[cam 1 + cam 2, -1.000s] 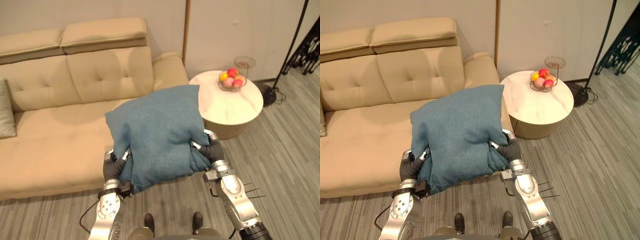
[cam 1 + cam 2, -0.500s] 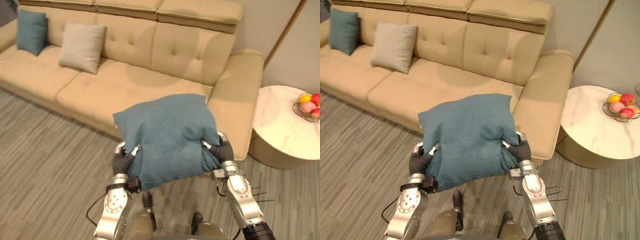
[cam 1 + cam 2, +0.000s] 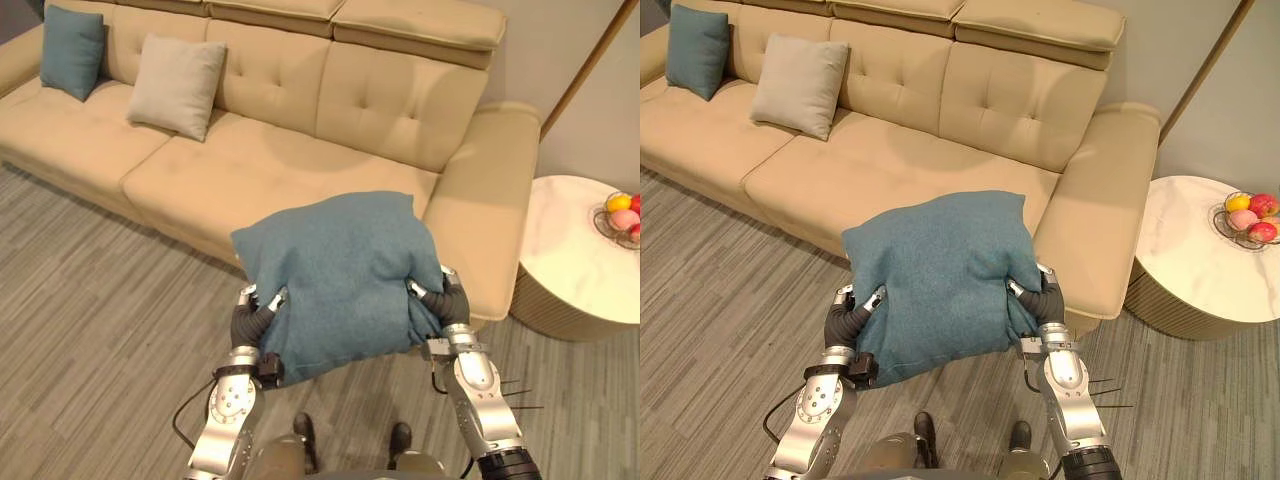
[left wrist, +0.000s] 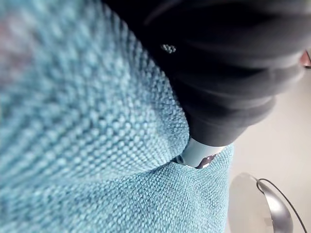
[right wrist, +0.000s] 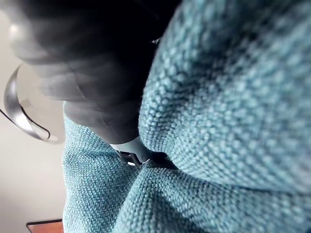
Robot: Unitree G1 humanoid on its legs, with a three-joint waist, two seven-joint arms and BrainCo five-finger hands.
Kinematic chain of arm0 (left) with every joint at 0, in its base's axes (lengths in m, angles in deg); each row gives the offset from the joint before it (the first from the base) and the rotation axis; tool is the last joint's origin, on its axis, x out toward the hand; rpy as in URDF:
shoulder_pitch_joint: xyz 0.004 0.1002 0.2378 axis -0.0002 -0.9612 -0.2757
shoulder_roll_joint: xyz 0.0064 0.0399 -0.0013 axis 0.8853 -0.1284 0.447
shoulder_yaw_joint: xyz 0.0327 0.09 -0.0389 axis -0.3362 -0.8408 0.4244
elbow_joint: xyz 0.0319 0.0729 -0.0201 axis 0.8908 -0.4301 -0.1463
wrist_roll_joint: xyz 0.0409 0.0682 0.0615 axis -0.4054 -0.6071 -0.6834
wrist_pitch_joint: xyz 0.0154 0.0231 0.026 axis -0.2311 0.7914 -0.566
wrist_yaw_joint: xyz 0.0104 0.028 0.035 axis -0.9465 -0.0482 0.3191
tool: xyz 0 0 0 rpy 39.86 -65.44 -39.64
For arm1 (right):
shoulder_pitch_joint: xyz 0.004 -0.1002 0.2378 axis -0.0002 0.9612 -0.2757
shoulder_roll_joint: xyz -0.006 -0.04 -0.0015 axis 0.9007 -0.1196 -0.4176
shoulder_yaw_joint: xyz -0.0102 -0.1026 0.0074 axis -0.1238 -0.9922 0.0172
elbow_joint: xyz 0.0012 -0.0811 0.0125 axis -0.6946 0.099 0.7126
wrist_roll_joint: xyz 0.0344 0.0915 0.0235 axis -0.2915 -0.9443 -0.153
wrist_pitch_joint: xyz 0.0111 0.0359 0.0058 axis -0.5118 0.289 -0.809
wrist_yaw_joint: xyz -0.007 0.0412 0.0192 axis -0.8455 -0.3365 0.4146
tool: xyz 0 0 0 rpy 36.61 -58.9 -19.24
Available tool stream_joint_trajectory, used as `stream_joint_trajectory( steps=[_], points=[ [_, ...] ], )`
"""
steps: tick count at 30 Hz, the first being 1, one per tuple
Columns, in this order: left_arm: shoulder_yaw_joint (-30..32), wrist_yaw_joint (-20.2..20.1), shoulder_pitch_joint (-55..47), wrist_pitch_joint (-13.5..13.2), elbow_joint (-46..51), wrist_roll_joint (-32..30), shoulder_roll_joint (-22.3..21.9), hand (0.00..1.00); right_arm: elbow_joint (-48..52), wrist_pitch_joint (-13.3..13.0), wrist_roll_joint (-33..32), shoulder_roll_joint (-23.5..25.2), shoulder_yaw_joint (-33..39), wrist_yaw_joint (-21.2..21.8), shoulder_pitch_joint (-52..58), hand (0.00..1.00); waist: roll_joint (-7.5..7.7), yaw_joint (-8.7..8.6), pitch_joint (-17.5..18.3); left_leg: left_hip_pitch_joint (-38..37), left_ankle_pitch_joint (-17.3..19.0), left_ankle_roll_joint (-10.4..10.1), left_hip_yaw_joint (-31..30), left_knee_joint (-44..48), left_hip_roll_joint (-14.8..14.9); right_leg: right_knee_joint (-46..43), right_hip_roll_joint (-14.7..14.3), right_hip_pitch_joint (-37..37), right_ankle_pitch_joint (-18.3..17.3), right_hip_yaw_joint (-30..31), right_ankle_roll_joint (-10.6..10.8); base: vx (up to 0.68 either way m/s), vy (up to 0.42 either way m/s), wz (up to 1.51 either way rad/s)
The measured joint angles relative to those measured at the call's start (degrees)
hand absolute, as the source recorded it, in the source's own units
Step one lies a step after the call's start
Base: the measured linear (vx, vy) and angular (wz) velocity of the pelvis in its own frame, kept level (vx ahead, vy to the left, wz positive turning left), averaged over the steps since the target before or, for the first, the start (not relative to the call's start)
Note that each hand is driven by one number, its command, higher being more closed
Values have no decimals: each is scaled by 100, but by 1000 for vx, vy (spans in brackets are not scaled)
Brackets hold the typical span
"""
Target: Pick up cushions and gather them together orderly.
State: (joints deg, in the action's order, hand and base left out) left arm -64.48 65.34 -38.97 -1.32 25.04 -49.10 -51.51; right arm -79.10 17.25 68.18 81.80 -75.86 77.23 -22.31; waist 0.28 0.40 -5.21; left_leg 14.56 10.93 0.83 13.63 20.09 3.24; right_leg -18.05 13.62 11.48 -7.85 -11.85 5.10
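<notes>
Two hands, left hand (image 3: 250, 318) and right hand (image 3: 441, 302), clamped on opposite sides of large teal cushion (image 3: 340, 275), held aloft before sofa (image 3: 300, 150). At sofa's far end: beige cushion (image 3: 177, 85), small teal cushion (image 3: 72, 50).

A big teal cushion (image 3: 335, 275), plump and coarsely woven, is held up in the air just in front of the sofa (image 3: 300, 165), near its right end. It is tilted, with its top edge leaning toward the seat. Its sides are bunched and puckered where the left robot hand (image 3: 248, 318) and the right robot hand (image 3: 446, 302) pinch the cloth from either side. Well away at the sofa's left end, two more cushions stand propped against the backrest. One is a beige cushion (image 3: 178, 85). Further left is a small teal cushion (image 3: 72, 50), close to it but not touching.
</notes>
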Motion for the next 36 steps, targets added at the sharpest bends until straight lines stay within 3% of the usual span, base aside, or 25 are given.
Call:
stream_joint_trajectory(
  steps=[1, 3, 5, 7, 8, 9, 11, 12, 13, 14, 15, 16, 17, 18, 19, 20, 21, 23, 26, 29, 30, 31, 32, 33, 36],
  points=[
    [1, -3, -12, 34, 3, -3, -6, 100, -13, 0, 1, 3, 1, 5, 54, 100, 29, -37, 3, -66, 139, 124, -110, 65, -116, -842, 173, 286, 27, 119, -134, 194, 63, 29],
    [11, -3, -68, 90, 5, -4, 2, 100, -151, 10, 3, 59, 0, 22, 71, 100, 9, -118, -12, -312, 194, 250, -248, -15, -147, -2024, 243, 823, 103, 289, -495, 242, 88, 30],
    [14, -3, -111, 93, -8, -11, 28, 100, -276, 14, -2, 107, -1, 55, 88, 100, 8, -112, -32, -577, 380, 239, -298, -61, -89, -1921, -31, 1093, -272, 235, -368, 277, 33, 10],
    [12, -4, -110, 98, -29, -11, 35, 100, -309, 14, -15, 92, -1, 60, 91, 100, 14, -153, -38, -864, 434, 147, -281, -219, -71, -1150, -296, 1230, -199, 79, -344, 354, -21, 10],
    [12, -4, -110, 97, -29, -13, 37, 100, -341, 14, -32, 83, -1, 67, 91, 100, -8, -209, -51, -1004, 459, 80, -282, -291, -57, -685, -427, 1282, -37, -95, -334, 480, -57, 22],
    [12, -4, -108, 97, -30, -41, 44, 100, -381, 14, -74, 73, 0, 93, 92, 100, -7, -285, -54, -1281, 527, -33, -283, -433, -59, 97, -608, 1309, 371, -371, -415, 458, -68, 20],
    [-2, -14, -108, 97, -32, -48, 50, 100, -445, 14, -119, 38, 8, 135, 111, 100, 23, -324, -36, -1585, 622, -196, -289, -621, -86, 756, -745, 1286, 866, -499, -527, 428, -87, 21],
    [-7, -78, -104, 98, -48, -50, 51, 100, -438, 13, -155, 36, 63, 189, 202, 100, 87, -369, 7, -1788, 762, -358, -381, -676, -158, 796, -739, 1280, 1324, -456, -749, 555, -151, 33],
    [-18, -137, -92, 98, -97, -61, 14, 100, -439, 14, -218, 28, 145, 225, 259, 100, 28, -415, 13, -1858, 858, -443, -468, -643, -109, 597, -749, 1295, 1588, -409, -897, 639, -198, 41],
    [-44, -238, -51, 102, -241, -71, -110, 100, -448, 26, -273, -6, 256, 236, 336, 100, -226, -430, 33, -1743, 945, -602, -566, -256, 142, 183, -855, 1350, 1170, -576, -934, 630, -222, 28],
    [-101, -239, 11, 102, -304, -94, -148, 100, -447, 41, -275, -16, 320, 242, 370, 100, -324, -436, 27, -1454, 912, -903, -554, 513, 356, 16, -968, 1299, 955, -668, -1050, 515, -189, 14],
    [-125, -239, 41, 105, -340, -108, -156, 100, -446, 62, -275, -7, 358, 242, 388, 100, -337, -427, 23, -1284, 809, -1077, -540, 971, 481, -12, -1041, 1219, 886, -688, -1104, 538, -193, -7],
    [-137, -244, 58, 128, -394, -116, -198, 100, -405, 90, -281, -22, 395, 239, 439, 100, -348, -406, -3, -968, 391, -1286, -518, 1983, 742, 40, -1193, 935, 758, -688, -1220, 493, -162, -21],
    [-147, -250, 37, 146, -432, -115, -254, 100, -181, 91, -323, -28, 406, 219, 590, 100, -357, -358, -43, -762, 392, -1263, -375, 2874, 1023, 182, -1332, 525, 638, -657, -1248, 462, -138, -27],
    [-161, -251, 15, 146, -430, -114, -260, 100, -7, 91, -339, -17, 407, 199, 688, 100, -355, -338, -46, -693, 433, -1187, -243, 3159, 1145, 270, -1383, 353, 608, -613, -1258, 454, -98, -39],
    [-174, -291, 0, 145, -419, -110, -271, 100, 553, 76, -389, -11, 414, 171, 960, 100, -345, -271, -48, -485, 628, -844, 176, 3430, 1333, 461, -1428, 14, 511, -453, -1244, 287, -52, -32],
    [-170, -300, -2, 144, -407, -110, -275, 100, 650, 75, -411, -11, 416, 171, 992, 100, -345, -262, -49, -439, 671, -769, 250, 3411, 1355, 484, -1431, -30, 489, -412, -1236, 318, -30, -47],
    [-150, -346, -11, 133, -179, -111, -294, 100, 1049, 26, -451, 3, 433, 171, 998, 100, -350, -227, -45, -46, 906, -369, 397, 2782, 1374, 629, -1456, -195, 369, -77, -1227, 254, 38, -59],
    [-121, -349, -17, 83, -58, -123, -386, 100, 1132, -34, -448, 52, 449, 164, 980, 100, -325, -91, -57, 91, 891, -392, -20, 1408, 1170, 677, -1444, -392, 289, 452, -1110, 236, 124, -84],
    [-96, -347, -116, 83, -59, -142, -384, 100, 1102, -34, -433, 57, 444, 164, 952, 100, -318, 19, -52, 39, 686, -660, -951, 310, 761, 616, -1421, -454, 224, 1088, -853, 206, 234, -117],
    [-98, -347, -154, 84, -60, -167, -395, 100, 1046, -36, -432, 45, 444, 164, 942, 100, -349, 33, -33, -52, 488, -647, -1157, -57, 684, 579, -1444, -425, 215, 1309, -708, 187, 311, -130],
    [-83, -347, -226, 83, -67, -170, -416, 100, 856, -34, -432, 34, 427, 170, 884, 100, -482, 54, 24, -217, -160, -655, -1225, -403, 682, 584, -1552, -409, 189, 1595, -538, 178, 337, -155],
    [-44, -347, -295, 83, -91, -186, -389, 100, 612, -33, -429, 66, 373, 177, 788, 100, -459, 42, 28, -318, -486, -746, -1162, -371, 681, 644, -1573, -438, 201, 1843, -456, 227, 402, -152],
    [8, -348, -302, 85, -206, -250, -327, 100, 392, -16, -410, 165, 329, 180, 773, 100, -307, 1, 118, -357, -394, -636, -850, -362, 629, 779, -1454, -437, 257, 2033, -326, 151, 260, -104],
    [66, -347, -307, 102, -253, -298, -165, 100, 219, -1, -211, 248, 307, 196, 671, 100, -35, -108, 148, -536, -402, -578, -164, -512, 383, 1199, -1114, -428, 542, 2429, 6, 187, 303, -97]
  ],
)
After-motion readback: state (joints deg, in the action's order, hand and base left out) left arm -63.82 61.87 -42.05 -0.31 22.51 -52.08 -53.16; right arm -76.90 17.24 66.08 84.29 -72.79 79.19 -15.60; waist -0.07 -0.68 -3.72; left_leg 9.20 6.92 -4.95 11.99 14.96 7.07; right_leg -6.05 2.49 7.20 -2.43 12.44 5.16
